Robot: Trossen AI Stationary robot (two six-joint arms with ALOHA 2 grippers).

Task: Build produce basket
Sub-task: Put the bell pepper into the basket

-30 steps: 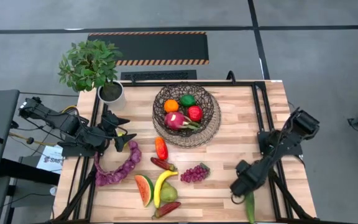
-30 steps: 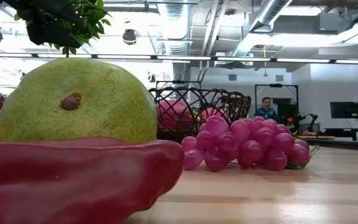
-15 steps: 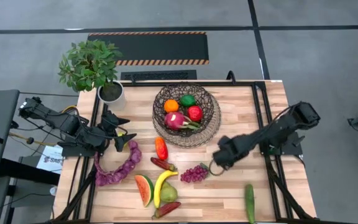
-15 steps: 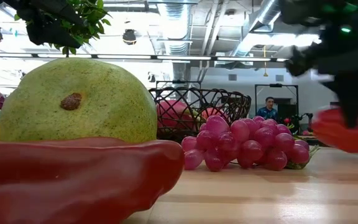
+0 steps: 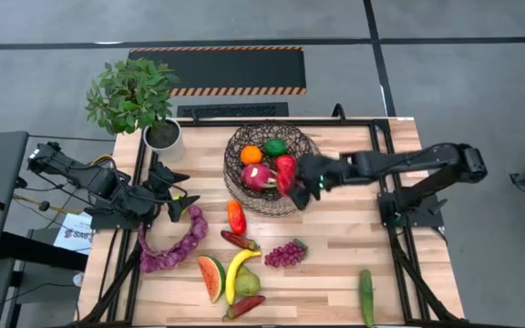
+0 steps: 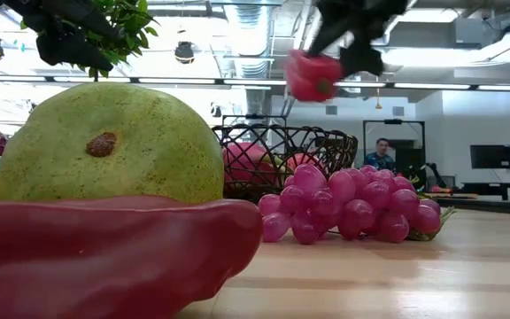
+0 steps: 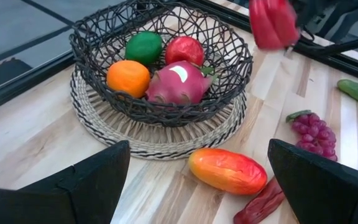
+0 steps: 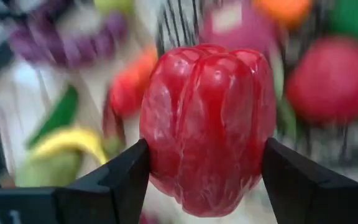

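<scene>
The right tool, a moment ago down near the cucumber at the counter's edge, now hangs over the basket's rim, clenched on a red pepper. Likely a drop comes next. The left tool waits beside the basket, fingers spread, empty.

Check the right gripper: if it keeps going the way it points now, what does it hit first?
Probably the basket. The right gripper, shut on the red bell pepper, points leftward across the basket's right rim. In the low view it rides above the rim, so it may pass over the dragon fruit; depth is unclear.
</scene>
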